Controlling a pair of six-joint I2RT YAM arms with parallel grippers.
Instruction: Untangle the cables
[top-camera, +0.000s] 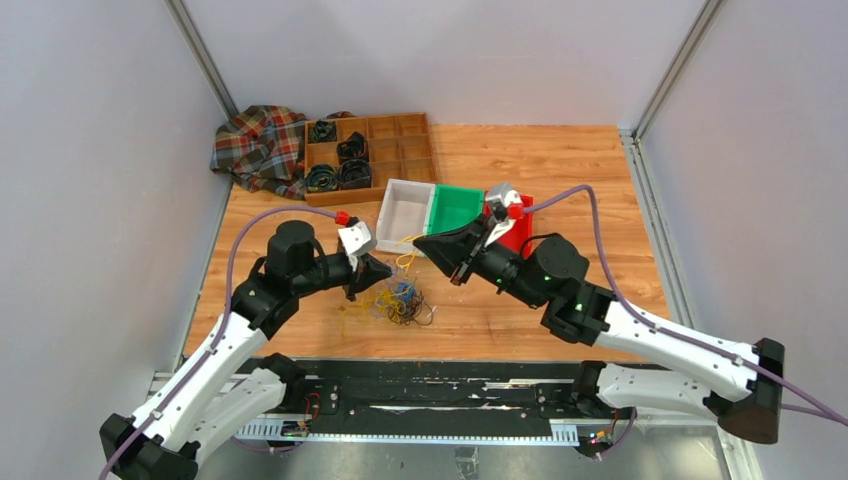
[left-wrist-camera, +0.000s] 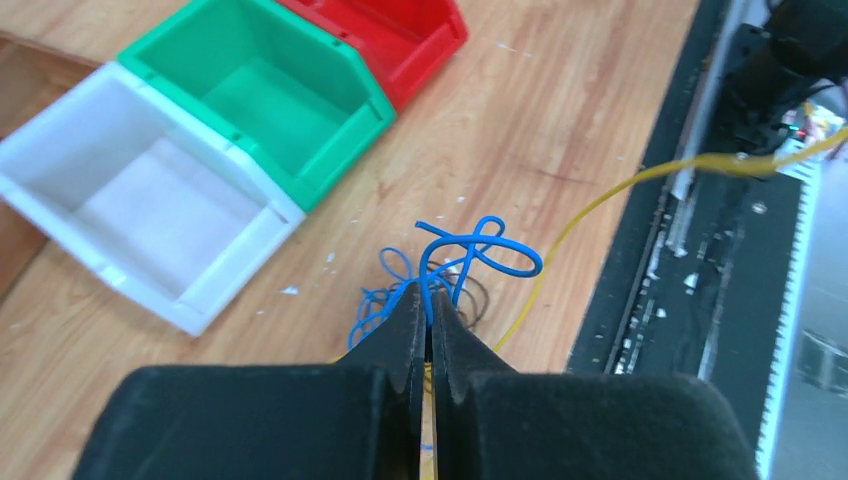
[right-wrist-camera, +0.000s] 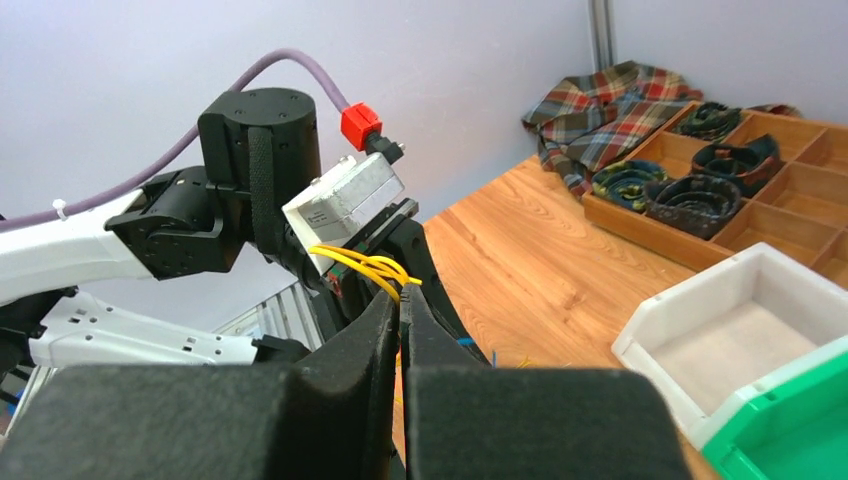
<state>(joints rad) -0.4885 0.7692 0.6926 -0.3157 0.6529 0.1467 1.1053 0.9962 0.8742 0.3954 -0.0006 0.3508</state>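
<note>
The cables (top-camera: 400, 302) lie in a small tangle of thin yellow, blue and black wires on the wooden table between the two arms. My left gripper (left-wrist-camera: 430, 296) is shut on a blue cable (left-wrist-camera: 482, 250), whose loops stick up past the fingertips. Black loops (left-wrist-camera: 483, 303) and more blue wire rest on the wood beneath it. My right gripper (right-wrist-camera: 401, 292) is shut on a yellow cable (right-wrist-camera: 366, 262); in the left wrist view a yellow strand (left-wrist-camera: 600, 195) runs taut up and to the right. From above, the left gripper (top-camera: 386, 272) and right gripper (top-camera: 417, 242) hover close together over the tangle.
White bin (top-camera: 405, 205), green bin (top-camera: 455, 207) and red bin (top-camera: 518, 232) stand in a row just behind the grippers. A wooden compartment tray (top-camera: 385, 150) with black coiled bundles and a plaid cloth (top-camera: 260, 145) sit at the back left. A black rail (top-camera: 430, 385) borders the near edge.
</note>
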